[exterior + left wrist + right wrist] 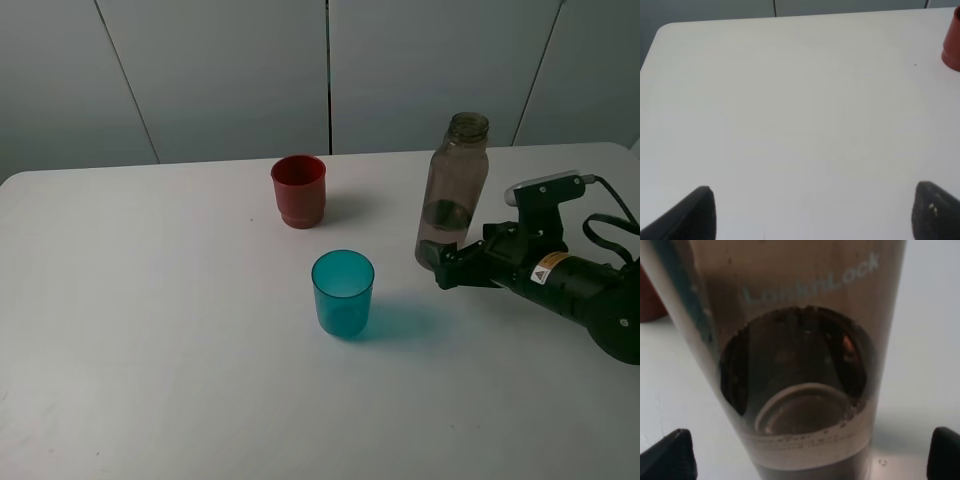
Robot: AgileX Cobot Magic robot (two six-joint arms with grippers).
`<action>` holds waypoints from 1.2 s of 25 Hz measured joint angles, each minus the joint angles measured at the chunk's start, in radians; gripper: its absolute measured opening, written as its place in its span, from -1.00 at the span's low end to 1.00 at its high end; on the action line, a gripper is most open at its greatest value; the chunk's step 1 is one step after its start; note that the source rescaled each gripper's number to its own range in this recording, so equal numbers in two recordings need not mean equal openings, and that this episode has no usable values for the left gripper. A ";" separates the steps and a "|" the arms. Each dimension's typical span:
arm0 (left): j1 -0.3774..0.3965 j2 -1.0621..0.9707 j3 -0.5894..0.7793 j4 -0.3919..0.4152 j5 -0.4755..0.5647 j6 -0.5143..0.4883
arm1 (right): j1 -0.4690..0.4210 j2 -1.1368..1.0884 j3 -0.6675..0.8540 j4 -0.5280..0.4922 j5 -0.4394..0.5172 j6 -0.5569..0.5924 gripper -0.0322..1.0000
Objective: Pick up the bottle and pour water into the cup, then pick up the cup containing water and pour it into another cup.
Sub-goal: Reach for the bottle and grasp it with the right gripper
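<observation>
Bottle (455,180) with slack inside spread right claw (437,265)

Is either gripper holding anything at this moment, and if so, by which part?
Nothing is held. The right gripper stands open, its jaws on either side of the bottle low down, not gripping it. The left gripper hangs open above the table.

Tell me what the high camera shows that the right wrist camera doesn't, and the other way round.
Only the high view: the teal cup and red cup whole, and the bottle up to its open, capless neck. Only the right wrist view: pale lettering on the bottle's wall, and the right pincer with its tips wide apart, one each side of the bottle, not touching it. Both: the bottle standing on the white table.
</observation>
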 joint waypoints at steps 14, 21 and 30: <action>0.000 0.000 0.000 0.000 0.000 0.006 | 0.000 0.054 -0.053 -0.015 -0.062 0.005 1.00; 0.000 0.000 0.000 0.000 0.000 0.006 | 0.000 0.114 -0.105 -0.036 -0.070 0.037 1.00; 0.000 0.000 0.000 0.000 0.000 0.006 | 0.000 0.149 -0.124 -0.052 -0.070 0.049 1.00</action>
